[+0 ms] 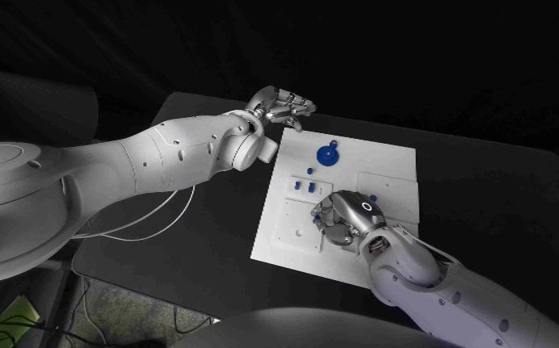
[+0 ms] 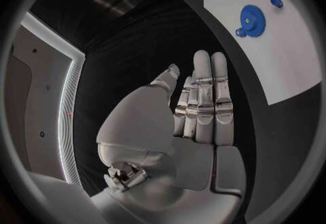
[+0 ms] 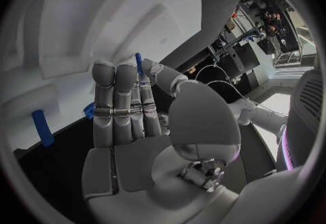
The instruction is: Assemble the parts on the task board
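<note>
The white task board (image 1: 384, 162) lies in the middle of the black table. A blue gear (image 1: 329, 154) (image 2: 252, 19) with a small blue knob (image 1: 334, 143) (image 2: 276, 1) beside it sits near the board's far edge. Small blue pieces (image 1: 305, 186) stand at the board's left side. My right hand (image 1: 350, 217) (image 3: 129, 110) hovers low over the board's near part and pinches a thin blue pin (image 3: 138, 63) between thumb and finger. Two more blue pieces (image 3: 43, 128) (image 3: 89, 110) stand just beyond its fingers. My left hand (image 1: 283, 108) (image 2: 200, 104) hangs over the table off the board's far left corner, fingers straight, holding nothing.
The black table (image 1: 198, 227) stretches to the left of the board, and white cables (image 1: 152, 219) hang under my left arm at its left edge. A raised white panel (image 1: 387, 186) takes up the board's right half.
</note>
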`<state>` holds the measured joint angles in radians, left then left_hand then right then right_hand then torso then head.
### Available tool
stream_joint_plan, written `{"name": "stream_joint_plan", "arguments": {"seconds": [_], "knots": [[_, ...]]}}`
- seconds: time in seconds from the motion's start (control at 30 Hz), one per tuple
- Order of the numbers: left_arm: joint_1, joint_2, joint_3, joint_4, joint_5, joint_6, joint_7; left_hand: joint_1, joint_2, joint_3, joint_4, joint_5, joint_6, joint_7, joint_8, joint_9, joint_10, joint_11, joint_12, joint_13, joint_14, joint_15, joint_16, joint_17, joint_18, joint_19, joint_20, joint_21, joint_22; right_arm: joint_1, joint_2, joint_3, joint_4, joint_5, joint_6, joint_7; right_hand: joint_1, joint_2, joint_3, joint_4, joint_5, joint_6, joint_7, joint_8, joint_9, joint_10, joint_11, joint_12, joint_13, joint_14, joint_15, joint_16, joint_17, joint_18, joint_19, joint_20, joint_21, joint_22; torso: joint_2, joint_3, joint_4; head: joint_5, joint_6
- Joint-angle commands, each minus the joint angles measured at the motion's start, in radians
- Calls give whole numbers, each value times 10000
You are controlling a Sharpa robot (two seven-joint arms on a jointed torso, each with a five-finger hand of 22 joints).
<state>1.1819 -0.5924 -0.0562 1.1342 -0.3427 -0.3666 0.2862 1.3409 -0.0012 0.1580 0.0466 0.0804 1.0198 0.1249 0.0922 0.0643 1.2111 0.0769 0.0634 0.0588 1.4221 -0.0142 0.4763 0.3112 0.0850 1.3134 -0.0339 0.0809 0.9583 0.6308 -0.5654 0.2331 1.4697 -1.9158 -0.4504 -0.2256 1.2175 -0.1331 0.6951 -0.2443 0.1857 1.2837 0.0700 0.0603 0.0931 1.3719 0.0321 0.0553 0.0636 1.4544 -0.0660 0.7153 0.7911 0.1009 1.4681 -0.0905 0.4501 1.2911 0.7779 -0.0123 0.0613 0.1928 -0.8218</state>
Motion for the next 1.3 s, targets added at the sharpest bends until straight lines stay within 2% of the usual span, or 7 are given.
{"name": "stream_joint_plan", "arguments": {"seconds": [0.03,0.93,1.13,1.3], "knots": [[3,17,7,23,-59,159,76,-37,87,-36,-42,21,17,2,16,-7,-64,0,-25,12,-36,45,19,13,-73,-50,53,55,9,-16,10,-11,1,-235,148,-229,71,42,-25,-23,24,25,4,41,9,271,-188,66,17,9,-80,20,-9,228,408,-48,-47,-5,-1,-6,2,6,-5],[3,9,7,14,-60,230,40,-59,111,-40,-73,14,5,5,11,-6,-78,5,-26,12,-39,47,21,16,-70,-54,56,54,22,-17,31,-11,33,-378,-75,-404,51,43,5,-57,16,42,-1,40,11,287,-193,66,17,12,-83,41,-1,222,411,-53,-21,11,-5,-11,1,30,-35],[3,13,7,13,-60,252,29,-59,111,-40,-73,14,5,5,11,-6,-78,5,-26,12,-39,47,21,16,-70,-54,56,54,22,-17,59,-34,73,-465,240,-410,50,43,-1,-73,-15,55,-4,41,11,293,-195,66,17,8,-83,55,7,217,408,-50,24,30,-4,-18,4,16,-37],[3,16,7,12,-60,268,21,-59,111,-40,-73,14,5,5,11,-6,-78,5,-26,12,-39,47,21,16,-70,-54,56,54,22,-17,104,-75,131,-626,739,-391,63,53,-43,-83,3,58,-5,40,8,289,-194,66,17,3,-83,64,14,200,406,-51,43,46,-3,-15,3,-7,-41]]}}
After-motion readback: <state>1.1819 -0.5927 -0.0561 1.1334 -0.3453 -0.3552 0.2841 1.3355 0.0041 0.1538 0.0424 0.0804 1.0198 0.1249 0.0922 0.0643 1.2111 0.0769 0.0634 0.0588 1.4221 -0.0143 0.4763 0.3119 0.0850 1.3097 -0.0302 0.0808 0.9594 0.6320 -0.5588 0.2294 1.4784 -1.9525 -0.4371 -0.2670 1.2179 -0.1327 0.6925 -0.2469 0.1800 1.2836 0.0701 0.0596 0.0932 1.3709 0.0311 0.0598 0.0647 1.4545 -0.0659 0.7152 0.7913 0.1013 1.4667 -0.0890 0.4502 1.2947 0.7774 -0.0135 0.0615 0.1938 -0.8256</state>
